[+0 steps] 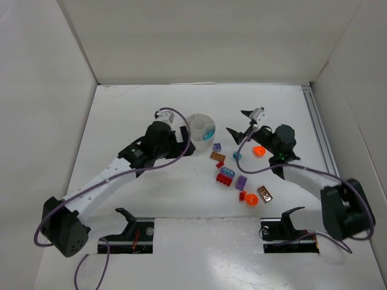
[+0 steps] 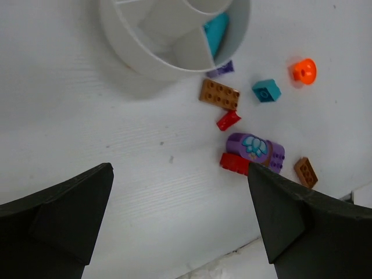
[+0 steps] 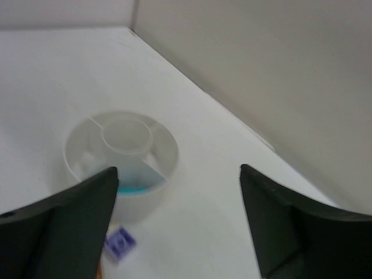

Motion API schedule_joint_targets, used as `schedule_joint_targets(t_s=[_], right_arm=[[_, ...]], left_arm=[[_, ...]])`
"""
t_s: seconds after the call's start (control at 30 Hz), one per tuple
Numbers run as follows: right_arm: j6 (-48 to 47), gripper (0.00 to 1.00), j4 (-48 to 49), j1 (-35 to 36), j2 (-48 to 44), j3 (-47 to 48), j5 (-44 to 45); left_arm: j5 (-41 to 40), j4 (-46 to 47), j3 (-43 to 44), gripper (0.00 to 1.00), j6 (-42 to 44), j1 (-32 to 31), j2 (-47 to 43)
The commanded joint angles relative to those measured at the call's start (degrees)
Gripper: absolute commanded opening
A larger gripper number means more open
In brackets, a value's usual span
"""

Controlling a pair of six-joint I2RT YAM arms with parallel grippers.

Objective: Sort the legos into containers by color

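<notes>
The left gripper (image 2: 180, 224) hangs with its fingers spread wide and gripping nothing, over the white table (image 2: 87, 133), just below the round dish (image 2: 157, 64) at the top of its wrist view. In the overhead view the right gripper (image 1: 241, 124), equally spread and unloaded, sits just right of the dish, well apart from the back wall (image 1: 205, 42) and the right-hand rail (image 1: 317, 133). One wedge of the dish holds a teal piece (image 2: 216, 32). The loose bricks (image 1: 226, 173) lie scattered at centre frame, below and right of the dish, the brown plate (image 2: 220, 94) close to its wall.
</notes>
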Motion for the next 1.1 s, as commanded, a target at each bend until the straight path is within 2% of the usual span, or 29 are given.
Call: schedule_joint_targets(t_s=[0.0, 0.03, 0.1, 0.13, 0.17, 0.2, 0.23, 0.27, 0.33, 0.37, 0.4, 0.57, 0.7, 1.0, 1.07], right_arm=[[-3.2, 0.94, -20.9, -4.8, -13.1, -4.8, 6.9], [-3.2, 0.99, -30.7, -8.3, -16.7, -5.6, 8.9], [-4.2, 0.99, -42.0, -11.4, -28.0, -6.2, 17.1], [-4.2, 0.99, -47.0, -12.6, -31.8, -6.2, 20.3], [-4.2, 0.99, -57.3, -14.4, -35.5, -6.2, 24.0], [-4.2, 0.99, -62.5, -15.1, -42.2, -4.2, 28.0], [-3.3, 0.99, -67.8, -15.2, -45.1, -2.9, 36.6], [-2.6, 0.99, -77.3, -15.8, -47.6, -1.4, 41.0], [-2.5, 0.99, -83.7, -15.8, -52.9, 2.4, 48.1], [-2.5, 0.99, -86.3, -15.8, -54.0, 3.5, 53.3], [-2.5, 0.99, -89.7, -15.8, -54.7, 4.4, 54.6], [-2.5, 0.99, -92.6, -16.3, -52.7, 6.4, 53.8], [-3.1, 0.99, -92.0, -16.3, -49.0, 6.4, 53.2], [-3.6, 0.99, -90.9, -16.3, -48.8, 6.4, 53.2], [-3.6, 0.99, -90.9, -16.3, -49.3, 6.4, 53.2]], left_arm=[[-4.8, 3.0, 8.6, 1.0, 2.6, -10.2, 5.9], [-6.6, 3.0, 10.7, 1.0, 3.5, -12.4, 8.2], [-7.7, 2.3, 14.5, 1.0, 4.4, -15.3, 16.0], [-7.0, 2.3, 18.1, 1.0, 4.4, -16.1, 18.9], [-5.2, 2.8, 20.1, 1.0, 5.1, -16.8, 21.4], [-2.8, 4.1, 21.8, 1.0, 5.1, -17.4, 26.5], [-2.7, 4.9, 24.7, 1.0, 5.9, -18.6, 28.8], [-2.1, 5.6, 26.2, 1.0, 6.4, -19.3, 30.9], [-2.6, 5.6, 29.8, 1.0, 6.9, -20.6, 37.6], [-2.6, 4.7, 34.4, 1.0, 6.9, -21.8, 39.9], [-3.4, 4.0, 36.7, 0.99, 6.9, -21.8, 42.1], [-5.6, -2.4, 49.5, 0.92, 5.7, -23.0, 56.1], [-8.3, -6.4, 57.4, 0.89, 4.4, -23.0, 62.5], [-11.7, -9.1, 61.0, 0.85, 0.9, -23.0, 67.8], [-11.7, -9.7, 61.8, 0.82, 0.9, -23.0, 68.7]])
